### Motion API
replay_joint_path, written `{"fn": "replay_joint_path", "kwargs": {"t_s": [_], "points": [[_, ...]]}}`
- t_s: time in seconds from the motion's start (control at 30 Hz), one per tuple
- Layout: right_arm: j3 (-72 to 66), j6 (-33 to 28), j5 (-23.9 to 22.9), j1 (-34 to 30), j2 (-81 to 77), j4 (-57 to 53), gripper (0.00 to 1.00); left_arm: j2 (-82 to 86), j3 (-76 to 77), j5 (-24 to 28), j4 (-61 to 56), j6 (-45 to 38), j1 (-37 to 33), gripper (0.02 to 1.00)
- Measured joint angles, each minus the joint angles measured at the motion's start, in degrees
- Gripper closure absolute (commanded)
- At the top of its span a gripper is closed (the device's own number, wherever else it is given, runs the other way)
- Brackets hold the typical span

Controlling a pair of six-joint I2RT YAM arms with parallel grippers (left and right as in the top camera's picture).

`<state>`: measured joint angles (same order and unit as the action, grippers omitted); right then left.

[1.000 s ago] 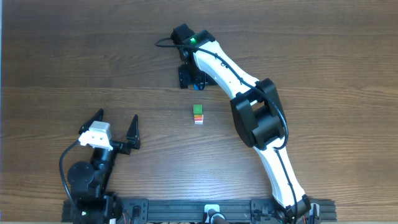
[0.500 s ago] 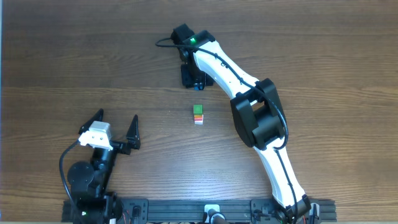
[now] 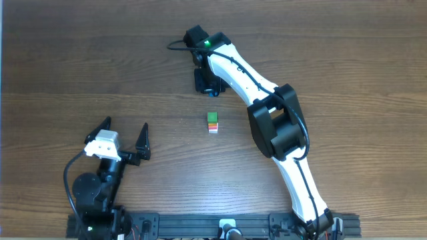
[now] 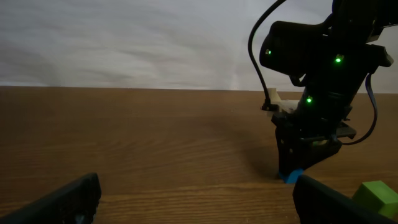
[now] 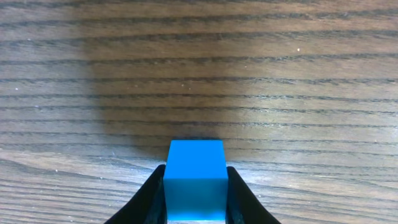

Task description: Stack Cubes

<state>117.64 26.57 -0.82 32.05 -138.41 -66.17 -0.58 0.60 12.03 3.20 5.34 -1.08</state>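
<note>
Cubes: five counted. One blue cube (image 5: 194,158) sits between the fingers of the right end effector (image 5: 195,180). The other four make up a single stack on the bench (image 3: 347,80), judged from the four colour bands seen in the top view: one green cube (image 3: 212,117) uppermost, one orange cube (image 3: 212,125) under it, then one pink-red cube, and one white cube (image 3: 213,130) at the base. Each colour occurs once. Stacks: one. Cubes apart from the stack: one. Arms: two, one standing at each side. End effectors: two, the right and the left end effector (image 3: 125,124), each with two fingers, four fingers in all. Benches: one.
</note>
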Motion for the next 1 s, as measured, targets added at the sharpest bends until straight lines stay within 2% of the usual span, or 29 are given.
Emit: {"fn": "replay_joint_path", "kwargs": {"t_s": [0.7,1.0], "points": [[0.1,0.5,0.2,0.0,1.6,-1.6,0.991,0.0,0.0,0.0,0.0,0.0,0.0,0.020],[0.3,0.5,-0.2,0.0,12.2,-4.6,0.989,0.0,0.0,0.0,0.0,0.0,0.0,0.020]]}}
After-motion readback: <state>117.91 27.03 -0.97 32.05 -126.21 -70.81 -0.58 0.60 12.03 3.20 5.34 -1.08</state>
